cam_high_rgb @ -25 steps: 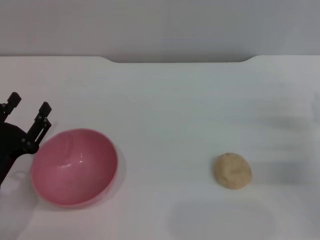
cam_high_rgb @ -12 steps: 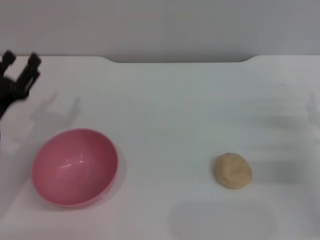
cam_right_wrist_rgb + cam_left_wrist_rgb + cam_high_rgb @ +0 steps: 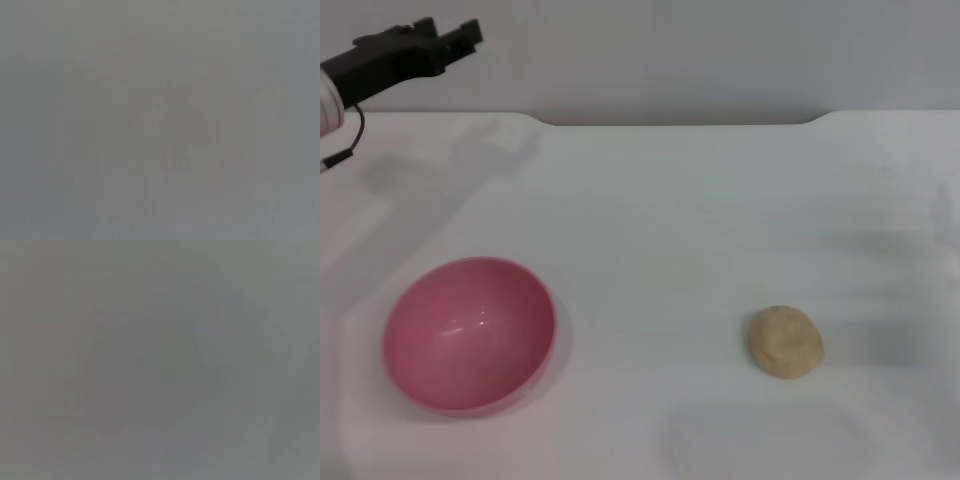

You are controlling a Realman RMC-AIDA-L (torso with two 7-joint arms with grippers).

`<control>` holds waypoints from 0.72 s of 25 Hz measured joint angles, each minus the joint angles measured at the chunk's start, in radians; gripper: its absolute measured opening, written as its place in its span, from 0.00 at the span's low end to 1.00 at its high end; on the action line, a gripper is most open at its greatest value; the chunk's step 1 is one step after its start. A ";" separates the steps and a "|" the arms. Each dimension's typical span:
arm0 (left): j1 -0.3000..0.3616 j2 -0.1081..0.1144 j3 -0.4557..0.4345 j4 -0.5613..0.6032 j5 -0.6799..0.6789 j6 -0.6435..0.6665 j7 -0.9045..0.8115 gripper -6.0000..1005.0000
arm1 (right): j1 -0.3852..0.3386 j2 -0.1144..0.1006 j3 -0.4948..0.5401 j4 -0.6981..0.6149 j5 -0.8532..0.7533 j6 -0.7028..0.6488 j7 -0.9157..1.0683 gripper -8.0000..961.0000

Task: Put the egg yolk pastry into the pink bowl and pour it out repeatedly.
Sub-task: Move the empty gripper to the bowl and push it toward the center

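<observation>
The left gripper (image 3: 448,38) has been lifted from the pink bowl (image 3: 470,333) toward eleven o'clock (finger opening cannot be told), leaving the egg yolk pastry (image 3: 786,342) unloaded at three o'clock.

The right wrist view is a uniform grey blur with faint reddish smudges; nothing in it can be identified.

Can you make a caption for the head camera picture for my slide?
Empty pink bowl and egg yolk pastry sit apart on the white table; left gripper is raised far left.
</observation>
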 joint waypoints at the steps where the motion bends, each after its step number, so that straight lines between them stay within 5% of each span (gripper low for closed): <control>1: 0.000 0.000 0.000 0.000 0.000 0.000 0.000 0.65 | 0.001 0.000 0.000 -0.001 0.000 0.004 0.000 0.48; 4: -0.023 0.024 -0.029 0.140 0.379 0.106 -0.386 0.65 | 0.002 0.000 0.000 -0.002 0.000 0.005 0.000 0.48; 7: -0.043 0.016 -0.099 0.304 0.723 0.308 -0.665 0.65 | 0.003 0.000 0.000 -0.005 0.000 0.006 0.000 0.48; 14: -0.052 -0.097 -0.249 0.725 1.130 0.818 -0.832 0.65 | 0.012 -0.003 0.000 -0.010 0.000 0.008 -0.008 0.47; 18: -0.039 -0.112 -0.226 0.865 1.234 1.030 -0.908 0.65 | 0.014 -0.003 0.000 -0.017 0.000 0.009 -0.008 0.47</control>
